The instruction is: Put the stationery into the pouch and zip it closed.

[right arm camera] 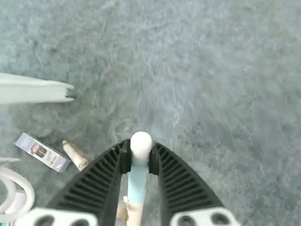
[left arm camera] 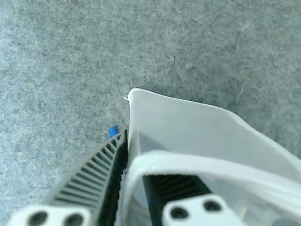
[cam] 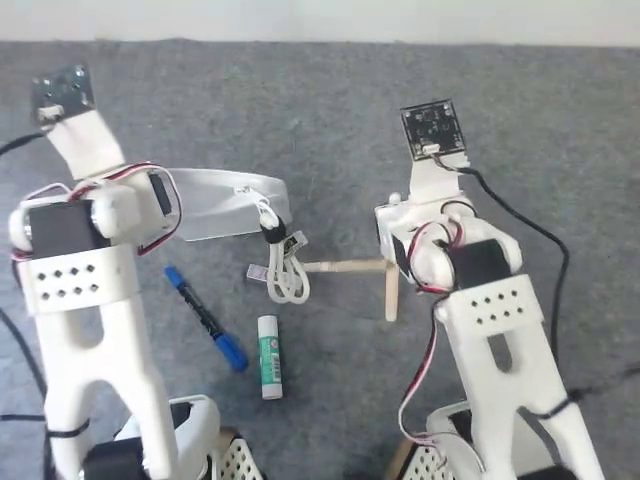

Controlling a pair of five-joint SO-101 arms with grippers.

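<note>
A grey carpeted bench carries two white robot arms side by side. The left claw is clenched on the rim of a translucent white zip pouch: one ribbed black finger presses the outside of the wall and the other sits inside the opening. From above, the pouch stretches away from this claw towards the right arm. A white cord loop hangs from the pouch's far end, with a small printed tag just beside the loop. The right claw is clenched on a slim stick with a rounded white tip and pale blue shaft, whose tip pokes out just past the fingertips. A pale wooden stick lies on the bench, running from beside the right claw towards the tag. A blue marker pen and a white glue stick with a green label lie loose on the bench between the two arms. Both are nearer the arm bases than either claw, and they sit close together but apart.
</note>
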